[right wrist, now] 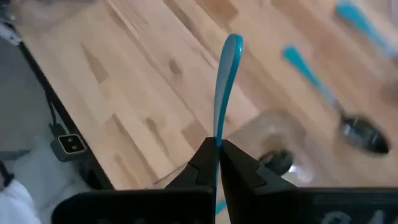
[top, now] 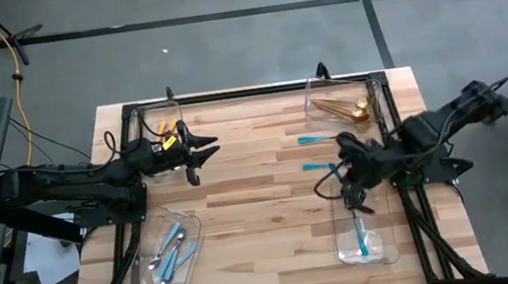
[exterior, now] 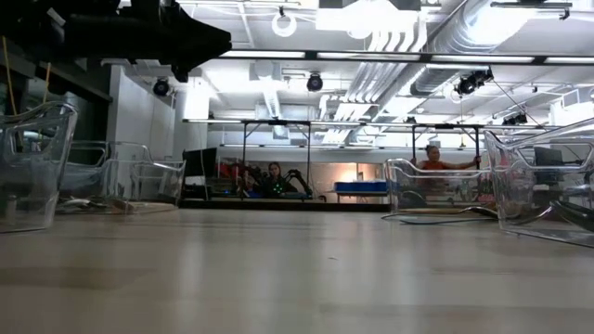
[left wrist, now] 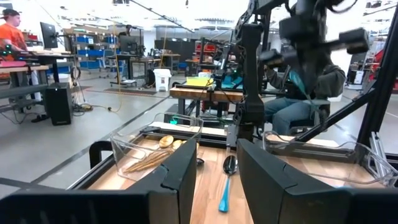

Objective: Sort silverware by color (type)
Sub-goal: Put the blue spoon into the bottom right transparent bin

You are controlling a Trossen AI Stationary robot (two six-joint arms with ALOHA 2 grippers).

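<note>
Looking past parted left gripper (left wrist: 216, 177) fingers (left wrist: 180, 171) at teal-handled spoon (left wrist: 226, 186) lying on table (left wrist: 323, 171); gold cutlery (left wrist: 152, 155) resting in clear bin (left wrist: 124, 148).

Bright ceiling strip lights (glare low view); right wrist background blurred.

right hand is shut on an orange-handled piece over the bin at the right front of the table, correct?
Not quite: the handle is teal, not orange. The right wrist view shows the right hand shut on a teal-handled piece. The rest holds: the high view shows that hand over the bin at the right front of the table.
</note>
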